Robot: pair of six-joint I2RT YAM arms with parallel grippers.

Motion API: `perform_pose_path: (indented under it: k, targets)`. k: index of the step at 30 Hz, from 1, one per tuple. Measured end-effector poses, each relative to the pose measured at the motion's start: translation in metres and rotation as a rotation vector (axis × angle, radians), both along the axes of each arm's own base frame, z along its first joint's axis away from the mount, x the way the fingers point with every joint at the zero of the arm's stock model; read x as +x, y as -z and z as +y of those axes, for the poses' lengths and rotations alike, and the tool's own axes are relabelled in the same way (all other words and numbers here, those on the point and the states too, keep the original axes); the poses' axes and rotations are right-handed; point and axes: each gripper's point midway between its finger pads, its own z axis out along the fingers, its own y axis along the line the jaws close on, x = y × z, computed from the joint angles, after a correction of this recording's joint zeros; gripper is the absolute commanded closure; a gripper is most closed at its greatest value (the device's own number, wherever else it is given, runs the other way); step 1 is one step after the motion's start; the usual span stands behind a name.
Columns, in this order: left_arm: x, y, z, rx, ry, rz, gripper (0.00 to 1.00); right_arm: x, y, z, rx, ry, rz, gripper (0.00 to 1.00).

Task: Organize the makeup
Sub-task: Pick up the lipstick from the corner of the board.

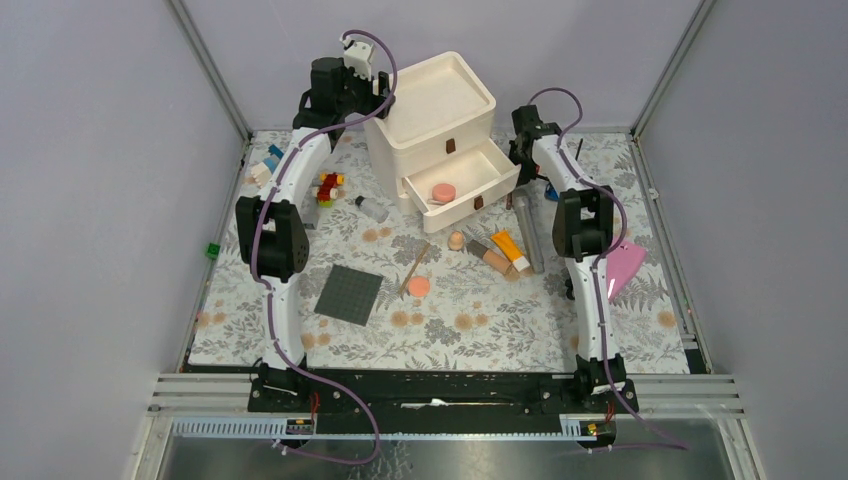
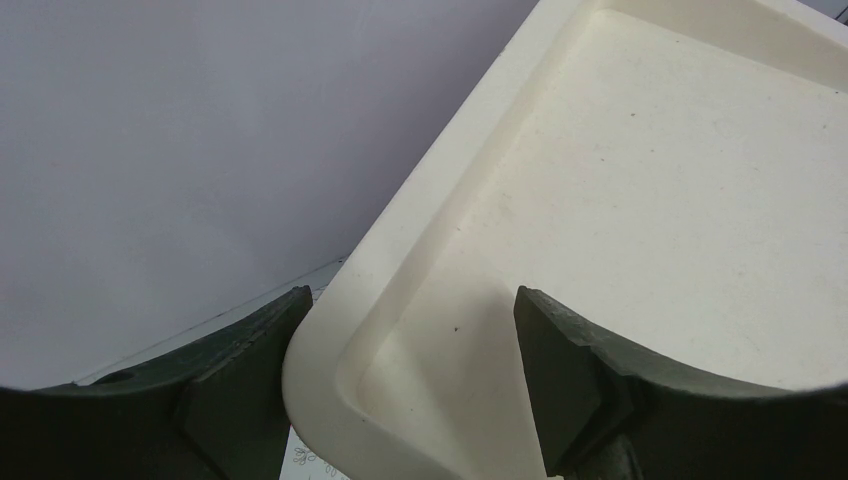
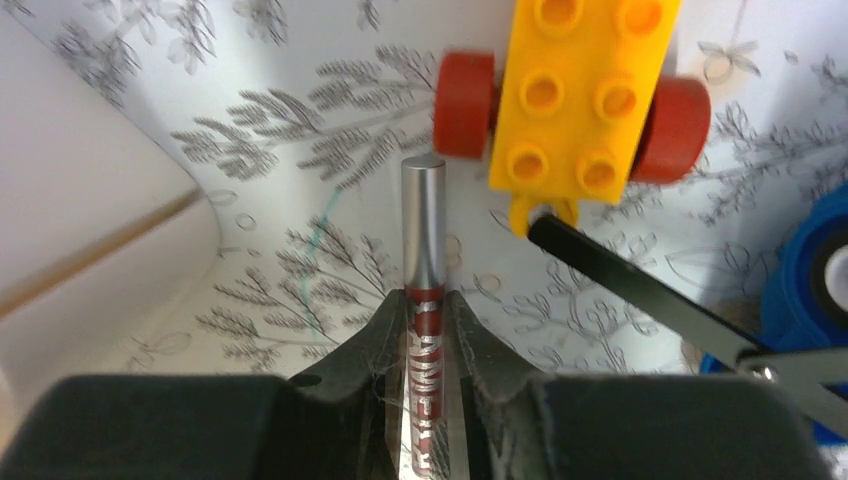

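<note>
Right wrist: silver-capped tube (base hidden).

Right pincer clamps silver-capped red tube; yellow brick car just ahead.

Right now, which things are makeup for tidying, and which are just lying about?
Makeup: orange tube, beige tube, silver-grey tube, clear bottle, pink disc, second pink disc in the drawer, thin brush, red-and-silver tube.
Lying about: yellow toy car, coloured bricks, green brick, dark square plate.
</note>
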Motion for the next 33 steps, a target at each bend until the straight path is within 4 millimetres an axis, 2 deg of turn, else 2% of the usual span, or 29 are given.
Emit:
perform_pose_path:
  k: [4, 7, 10, 15, 17, 19, 22, 25, 28, 33]
  targets:
    - [0.000, 0.000, 0.000, 0.000, 0.000, 0.000, 0.25, -0.012, -0.003, -0.007, -0.003, 0.013, 0.012, 1.00]
    - [0.000, 0.000, 0.000, 0.000, 0.000, 0.000, 0.25, -0.018, -0.019, -0.015, -0.001, 0.034, -0.017, 1.00]
    - [0.000, 0.000, 0.000, 0.000, 0.000, 0.000, 0.25, -0.017, -0.056, -0.023, 0.002, 0.058, -0.099, 1.00]
    - [0.000, 0.000, 0.000, 0.000, 0.000, 0.000, 0.25, -0.012, -0.146, -0.038, -0.015, 0.113, -0.318, 1.00]
    - [0.000, 0.000, 0.000, 0.000, 0.000, 0.000, 0.25, -0.016, -0.174, -0.042, -0.017, 0.135, -0.386, 1.00]
    - [0.000, 0.000, 0.000, 0.000, 0.000, 0.000, 0.25, -0.023, -0.197, -0.045, 0.002, 0.163, -0.449, 1.00]
    - [0.000, 0.000, 0.000, 0.000, 0.000, 0.000, 0.25, -0.036, -0.215, -0.043, 0.067, 0.219, -0.515, 1.00]
    - [0.000, 0.000, 0.000, 0.000, 0.000, 0.000, 0.25, -0.050, -0.221, -0.030, 0.199, 0.281, -0.565, 1.00]
    - [0.000, 0.000, 0.000, 0.000, 0.000, 0.001, 0.25, -0.060, -0.220, -0.004, 0.311, 0.329, -0.608, 1.00]
    - [0.000, 0.000, 0.000, 0.000, 0.000, 0.000, 0.25, -0.083, -0.213, 0.079, 0.462, 0.324, -0.646, 1.00]
